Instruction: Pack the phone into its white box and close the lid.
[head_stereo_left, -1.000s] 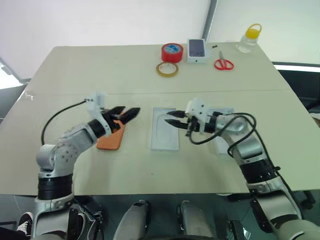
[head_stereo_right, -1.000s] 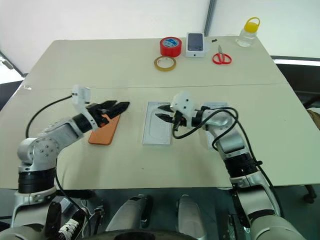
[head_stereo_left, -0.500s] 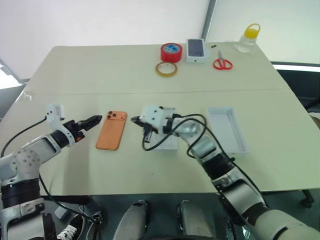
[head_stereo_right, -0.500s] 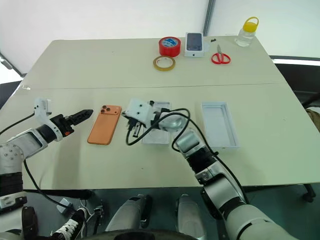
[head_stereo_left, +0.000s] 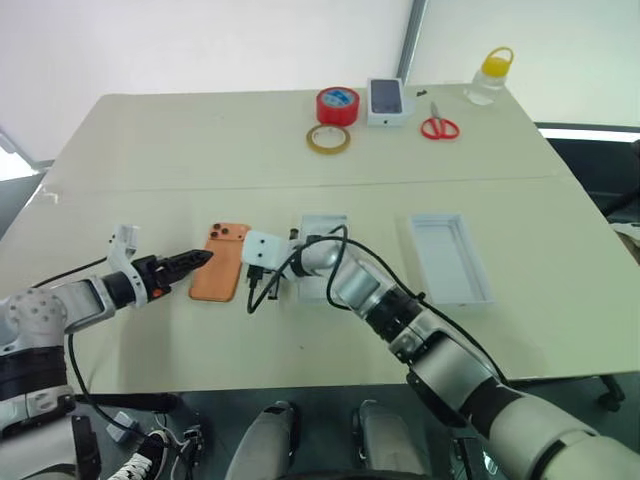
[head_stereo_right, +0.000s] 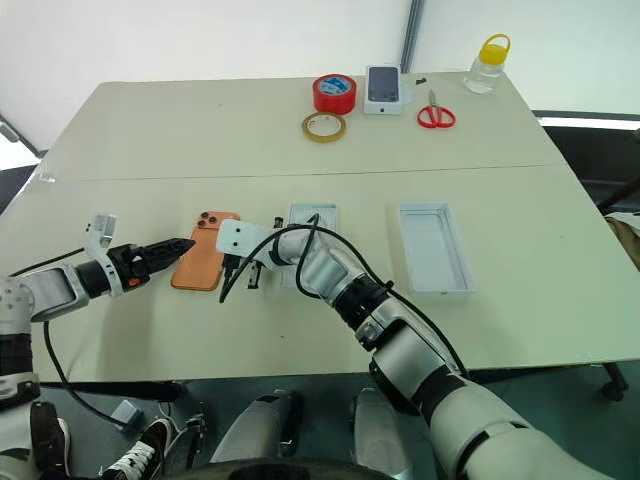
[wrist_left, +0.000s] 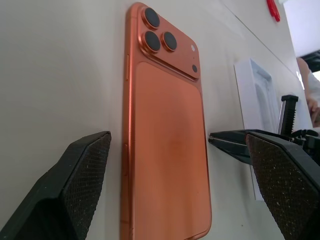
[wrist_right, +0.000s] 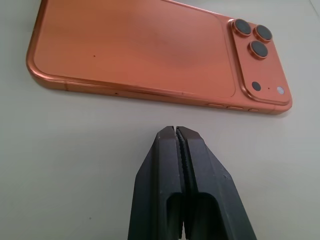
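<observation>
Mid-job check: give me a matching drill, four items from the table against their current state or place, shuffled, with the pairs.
Items:
1. phone
2. left gripper
3. right gripper
4. scissors

States:
A. jaws pressed shut
B. far edge of the table, red handles
C. lying flat, camera lenses up
D. jaws open, beside the phone

Pairs: 1-C, 2-D, 3-A, 4-B

Left arm reaches in from the left, forearm low over the tabletop (head_stereo_left: 150, 140), wrist angled inward. Left gripper (head_stereo_left: 200, 258) spread wide, its two black fingers (wrist_left: 75, 185) apart and nothing between the pads. Right arm crosses the body toward the left, elbow bent, cable looped at the wrist. Right gripper (wrist_right: 177, 137) pressed fully together, fingers (wrist_right: 200, 170) pad to pad, empty, tips pointing toward the left gripper's tips.
</observation>
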